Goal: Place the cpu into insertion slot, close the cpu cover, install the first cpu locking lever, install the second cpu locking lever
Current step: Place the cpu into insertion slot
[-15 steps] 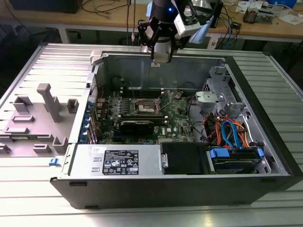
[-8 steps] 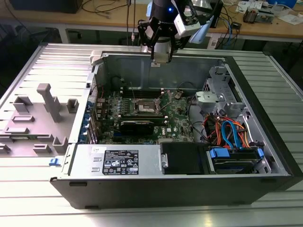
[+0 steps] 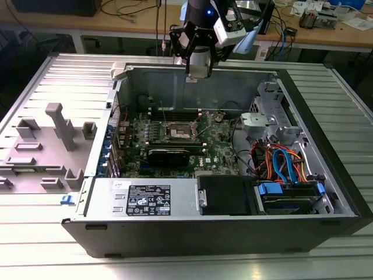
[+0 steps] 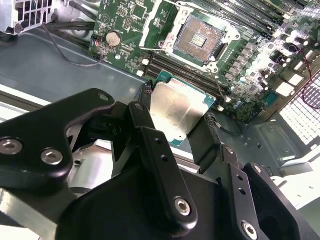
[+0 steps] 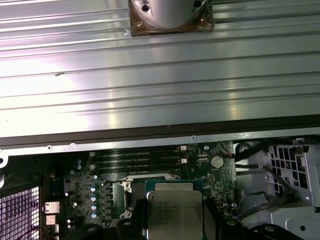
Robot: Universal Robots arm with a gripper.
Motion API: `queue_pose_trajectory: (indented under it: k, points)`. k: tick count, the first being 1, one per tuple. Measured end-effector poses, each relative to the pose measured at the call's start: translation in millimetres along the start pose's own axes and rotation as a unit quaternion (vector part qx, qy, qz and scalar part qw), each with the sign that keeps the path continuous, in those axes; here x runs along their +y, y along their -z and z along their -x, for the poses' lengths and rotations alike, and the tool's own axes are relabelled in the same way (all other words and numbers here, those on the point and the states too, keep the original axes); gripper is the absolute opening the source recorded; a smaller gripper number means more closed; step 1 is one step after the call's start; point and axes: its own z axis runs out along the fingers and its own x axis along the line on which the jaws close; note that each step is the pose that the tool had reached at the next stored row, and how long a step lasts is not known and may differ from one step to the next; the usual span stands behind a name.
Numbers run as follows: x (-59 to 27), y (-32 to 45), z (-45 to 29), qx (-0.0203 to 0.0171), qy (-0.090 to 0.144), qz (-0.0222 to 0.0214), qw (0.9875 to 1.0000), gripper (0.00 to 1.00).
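My gripper (image 4: 178, 120) is clamped on one cpu (image 4: 175, 102), two fingers (image 4: 145, 114) pinching its opposite edges, held apart from the motherboard's (image 4: 127, 22) one open socket (image 4: 200, 39).

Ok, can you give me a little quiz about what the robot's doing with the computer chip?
1. Fill in: the cpu socket on the green motherboard is ____.
2. True or false: the gripper grips the cpu by two opposite edges.
3. Where is the cpu? A) lying in the socket B) held in the air over the open computer case C) on the table beside the case.
Key: 1 empty; 2 true; 3 B.
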Motion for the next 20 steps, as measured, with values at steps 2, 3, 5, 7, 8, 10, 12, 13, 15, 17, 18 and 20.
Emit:
queue_pose_trajectory:
  k: [2, 3, 5, 7, 8, 10, 12, 13, 15, 17, 18, 20]
  points:
    - [-0.1, -0.2, 0.1, -0.0007, -0.008, -0.0001, 1.0000, 0.54]
    - [-0.2, -0.3, 0.1, -0.0010, -0.012, 0.0000, 0.9999, 0.54]
    - [-0.2, -0.8, 0.0, -0.0021, -0.024, 0.0004, 0.9997, 0.54]
    - [-0.7, -1.3, -0.4, -0.0027, -0.031, 0.0006, 0.9995, 0.54]
    - [-1.5, -1.3, -2.0, -0.0028, -0.032, 0.0006, 0.9995, 0.54]
    - [-2.0, -1.4, -3.7, -0.0027, -0.032, 0.0006, 0.9995, 0.54]
    - [-2.1, -1.3, -4.3, -0.0027, -0.031, 0.0005, 0.9995, 0.54]
    - [-2.2, -1.3, -4.6, -0.0027, -0.031, 0.0005, 0.9995, 0.54]
    - [-2.2, -1.4, -4.8, -0.0027, -0.032, 0.0006, 0.9995, 0.54]
    - [-2.5, -1.3, -4.8, -0.0027, -0.032, 0.0006, 0.9995, 0.54]
    - [-2.7, -1.3, -4.8, -0.0027, -0.032, 0.0006, 0.9995, 0.54]
    - [-3.0, -1.3, -4.8, -0.0027, -0.032, 0.0005, 0.9995, 0.54]
